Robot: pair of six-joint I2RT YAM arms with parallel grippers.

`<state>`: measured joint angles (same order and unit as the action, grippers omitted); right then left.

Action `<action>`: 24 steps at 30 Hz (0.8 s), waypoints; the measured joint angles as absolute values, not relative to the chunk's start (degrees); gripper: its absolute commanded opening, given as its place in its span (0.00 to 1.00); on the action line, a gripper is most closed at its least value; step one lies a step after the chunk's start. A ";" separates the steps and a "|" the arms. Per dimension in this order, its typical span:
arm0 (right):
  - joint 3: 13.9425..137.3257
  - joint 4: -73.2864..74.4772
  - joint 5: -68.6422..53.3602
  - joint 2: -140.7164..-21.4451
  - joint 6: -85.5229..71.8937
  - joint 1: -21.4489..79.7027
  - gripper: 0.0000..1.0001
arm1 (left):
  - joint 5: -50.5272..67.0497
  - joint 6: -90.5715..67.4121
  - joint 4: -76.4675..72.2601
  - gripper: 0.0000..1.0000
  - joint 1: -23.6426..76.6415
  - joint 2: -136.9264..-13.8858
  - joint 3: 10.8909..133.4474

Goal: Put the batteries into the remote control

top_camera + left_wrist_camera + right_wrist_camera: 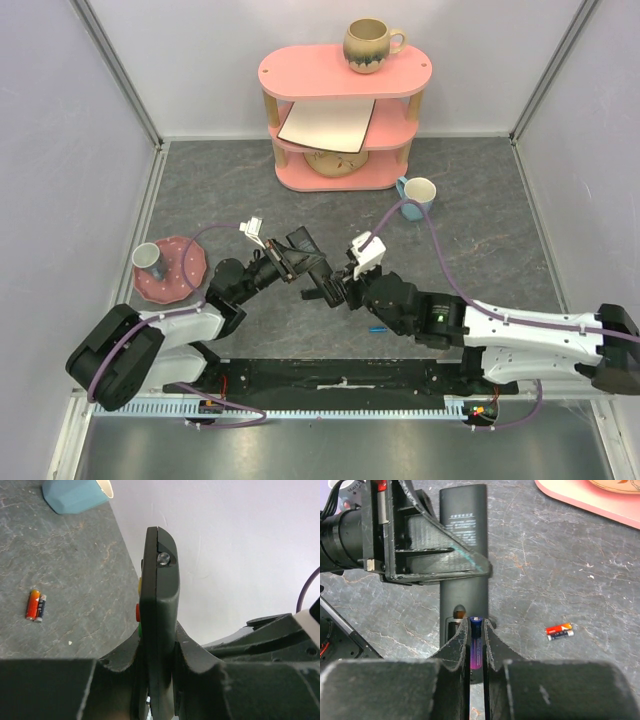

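Squarely between right fingers (453, 652): battery (475, 647).

A pink shelf (345, 110) with three levels and light wooden posts stands at the back, right up against the pale back wall (200, 60). Pale side walls (60, 150) close in to the left and right of the shelf. Metal strips (118, 72) run up the corners. The floor (500, 230) in front of the shelf is dark grey with thin light lines, like stone. The light is soft and even.
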<state>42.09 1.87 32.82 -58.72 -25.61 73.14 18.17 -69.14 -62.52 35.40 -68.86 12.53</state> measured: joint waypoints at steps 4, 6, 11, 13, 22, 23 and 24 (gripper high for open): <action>43.09 -0.27 34.26 -62.24 -24.38 75.13 0.00 | 18.20 -70.35 -64.27 0.02 35.46 -69.71 12.53; 43.20 -0.95 34.85 -62.72 -23.94 75.72 0.00 | 18.22 -70.81 -64.69 0.02 35.48 -69.78 12.53; 43.22 -2.74 36.21 -62.74 -22.90 76.18 0.00 | 18.24 -71.66 -65.32 0.02 35.51 -69.78 12.53; 43.22 -3.33 36.73 -62.76 -22.68 76.40 0.00 | 18.24 -72.18 -65.69 0.02 35.51 -69.93 12.53; 43.22 -5.06 38.02 -63.83 -22.44 77.60 0.00 | 18.20 -73.52 -66.57 0.02 35.77 -70.19 12.53; 43.22 -5.13 38.06 -63.86 -22.46 77.84 0.00 | 18.17 -73.56 -66.57 0.02 35.77 -70.19 12.53; 43.22 -5.13 38.17 -63.86 -22.46 78.04 0.00 | 18.15 -73.63 -66.57 0.02 35.77 -70.19 12.53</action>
<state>43.22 -5.13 38.17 -63.86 -22.46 78.04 18.15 -73.63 -66.57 35.77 -70.19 12.53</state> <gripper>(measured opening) 0.131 0.266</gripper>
